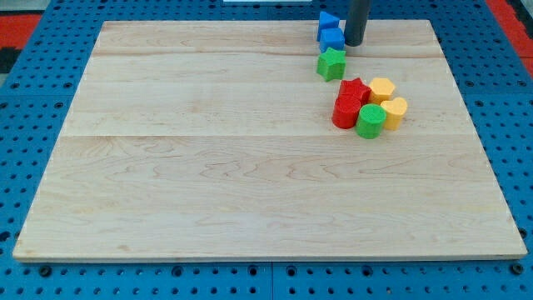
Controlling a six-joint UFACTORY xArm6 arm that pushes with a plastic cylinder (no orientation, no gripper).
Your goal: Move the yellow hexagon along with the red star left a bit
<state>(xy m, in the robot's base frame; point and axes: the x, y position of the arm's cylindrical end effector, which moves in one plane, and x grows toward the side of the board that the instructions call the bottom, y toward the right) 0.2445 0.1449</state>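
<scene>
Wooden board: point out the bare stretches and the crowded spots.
The wooden board is bare across the view's left and bottom. Crowding is upper right: blue blocks beside my tip, then green star, red star, red cylinder, green cylinder, yellow hexagon and another yellow block.

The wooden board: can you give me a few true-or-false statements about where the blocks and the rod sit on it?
1. My tip is beside the blue cube, on its right in the view. True.
2. The yellow hexagon lies near the view's bottom left. False: it is at the upper right, next to the red star.
3. The green star sits below the blue blocks. True.
4. My tip touches the yellow hexagon. False: it is well above it.
</scene>
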